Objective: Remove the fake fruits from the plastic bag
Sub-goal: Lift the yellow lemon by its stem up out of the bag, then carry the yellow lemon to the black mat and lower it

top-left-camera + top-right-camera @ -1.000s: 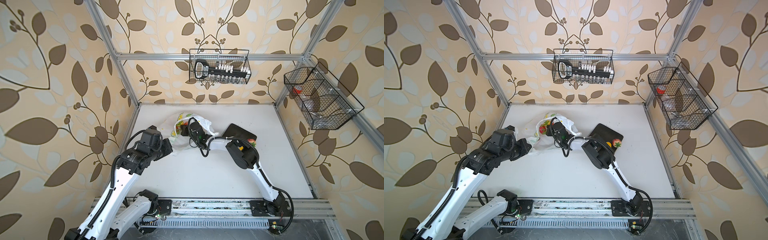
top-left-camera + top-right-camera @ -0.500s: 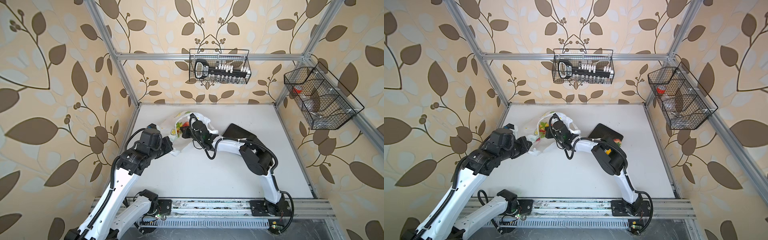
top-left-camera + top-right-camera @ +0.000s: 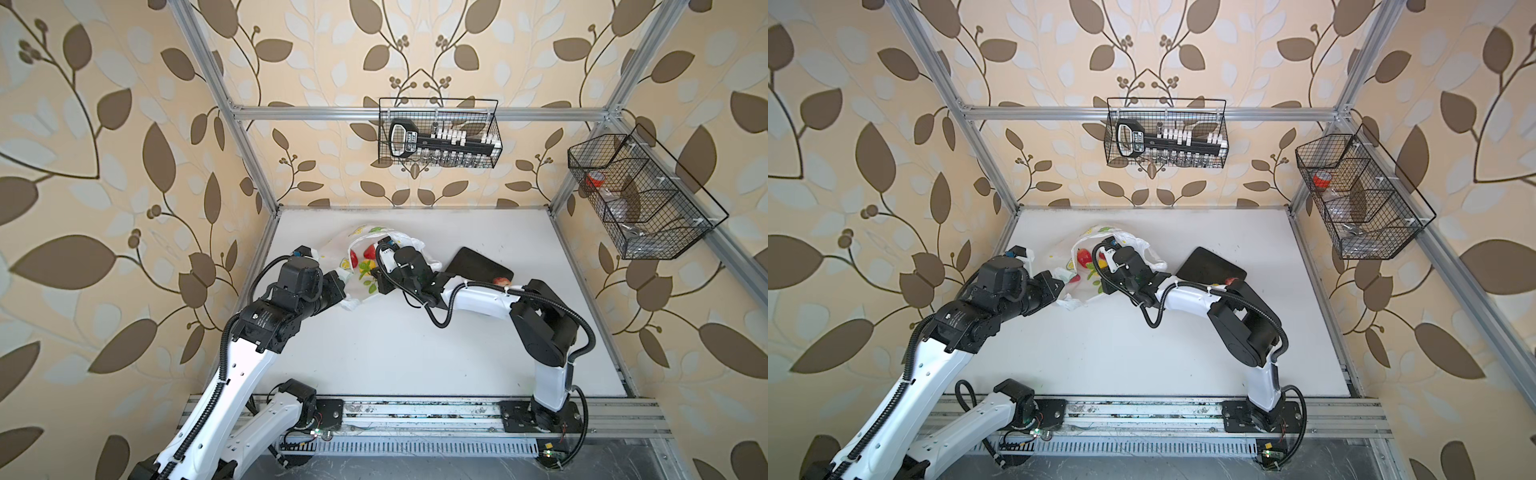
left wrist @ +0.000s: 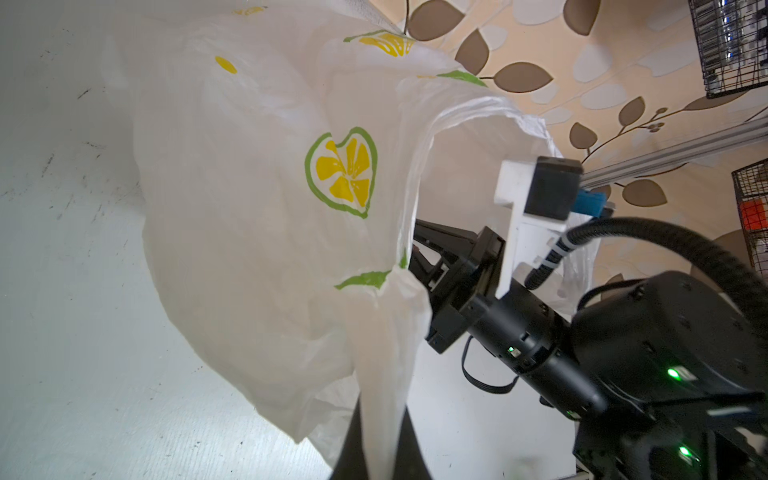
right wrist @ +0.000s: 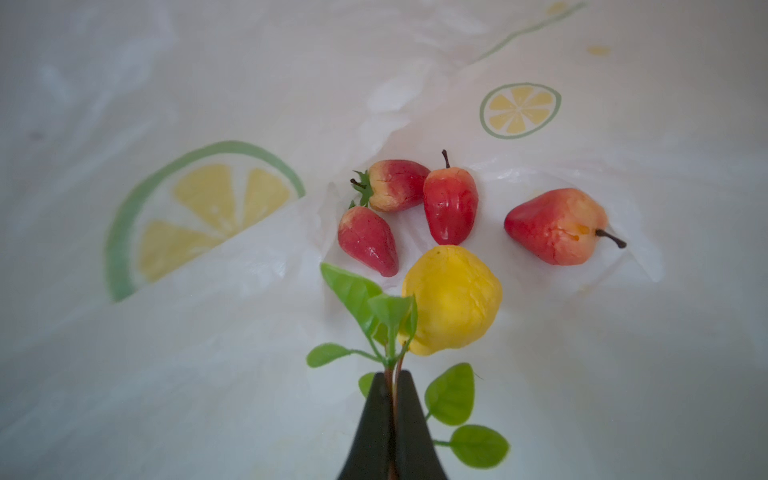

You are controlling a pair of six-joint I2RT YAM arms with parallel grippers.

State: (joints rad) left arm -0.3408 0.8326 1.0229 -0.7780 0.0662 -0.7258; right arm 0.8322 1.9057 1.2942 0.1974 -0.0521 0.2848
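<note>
- The plastic bag (image 3: 332, 248) (image 3: 1090, 286) lies crumpled on the bench (image 3: 395, 353), in the back half and left of the middle, well away from the front edge. It stretches more along the back edge than toward the front, and its mouth gapes upward and toward the right arm
- The left gripper (image 4: 380, 440) (image 3: 341, 291) sits at the bag's front-left side. Its jaws are pressed together on a twisted strip of the bag's rim, and the film rises taut from them
- The right gripper (image 5: 392, 395) reaches into the mouth from the side of the dark tray (image 3: 478, 266). Its jaws pinch the thin stem of a green leafy sprig (image 5: 374, 307)
- That sprig belongs to the yellow fruit (image 5: 453, 299), which lies just past the fingertips with its stem end toward the gripper and its long axis running deeper into the bag
- The other fake fruits (image 3: 369, 252) rest on the bag's inner film beyond it
- Two strawberries (image 5: 401, 185) (image 5: 368, 241) have their green caps almost meeting and their tips spread apart, one tip beside the yellow fruit
- A red stemmed fruit (image 5: 451, 205) touches the yellow fruit with its narrow end, and its stalk points away from the gripper
- A reddish pear-shaped fruit (image 5: 557, 232) lies apart from the cluster and crosswise to it, its stalk aimed away from the others
- One more reddish fruit (image 3: 502, 281) sits at the tray's front corner, beside the right arm
</note>
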